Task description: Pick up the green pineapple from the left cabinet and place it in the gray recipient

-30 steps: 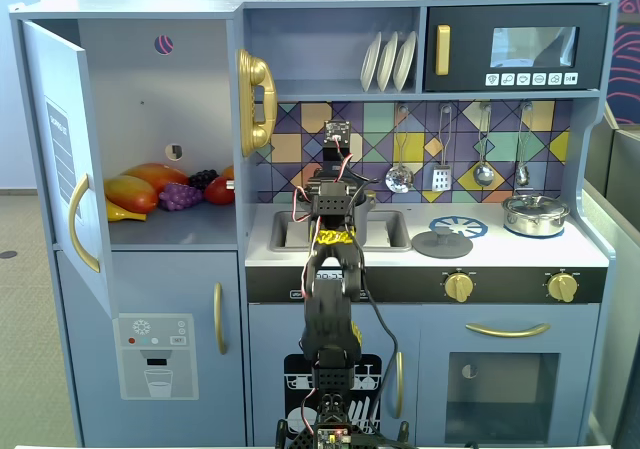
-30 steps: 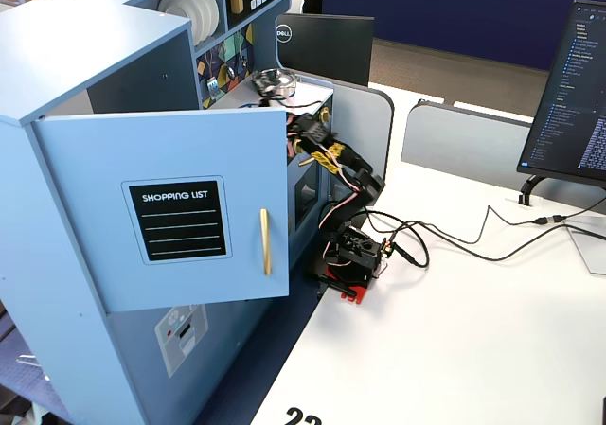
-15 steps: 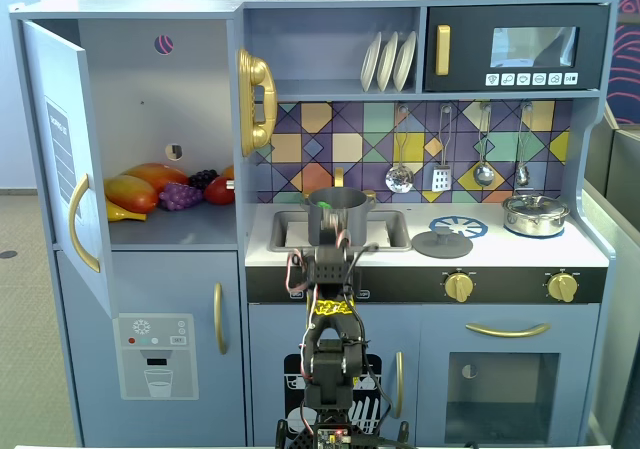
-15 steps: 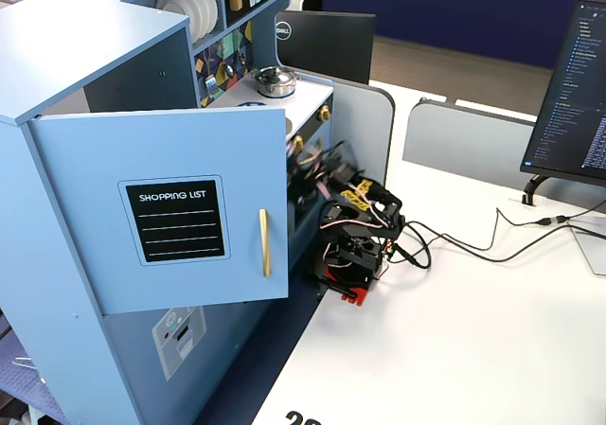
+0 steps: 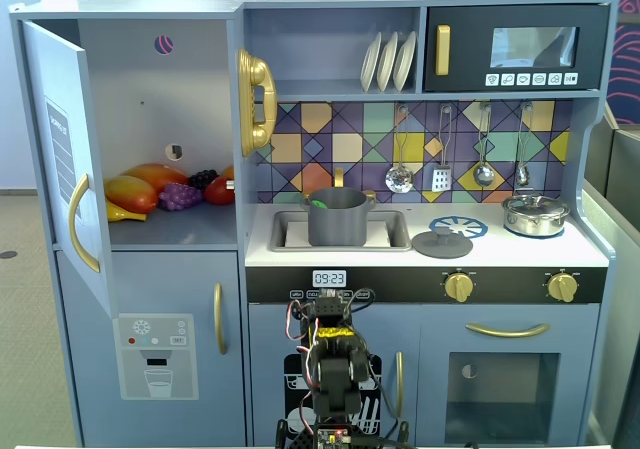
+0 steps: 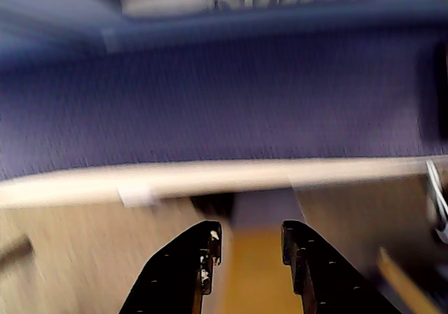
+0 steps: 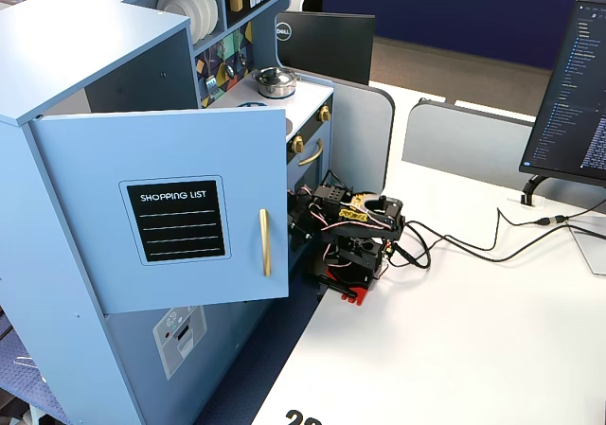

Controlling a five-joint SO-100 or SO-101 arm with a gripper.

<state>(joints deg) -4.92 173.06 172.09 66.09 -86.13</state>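
Inside the gray recipient [image 5: 337, 217], standing in the sink of the toy kitchen, only a bright green sliver of the green pineapple [image 5: 318, 205] peeks over the rim at about 10 o'clock. At 9 o'clock the left cabinet [image 5: 155, 119] stands open. Below, the folded arm's gripper [image 6: 248, 247] shows its black fingers [image 6: 207, 247] spread and empty in the blurred wrist view

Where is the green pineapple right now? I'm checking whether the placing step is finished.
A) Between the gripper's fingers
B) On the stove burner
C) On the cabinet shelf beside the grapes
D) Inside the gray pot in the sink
D: in a fixed view, a bit of the green pineapple shows over the rim of the gray pot, while the gripper is open and empty.
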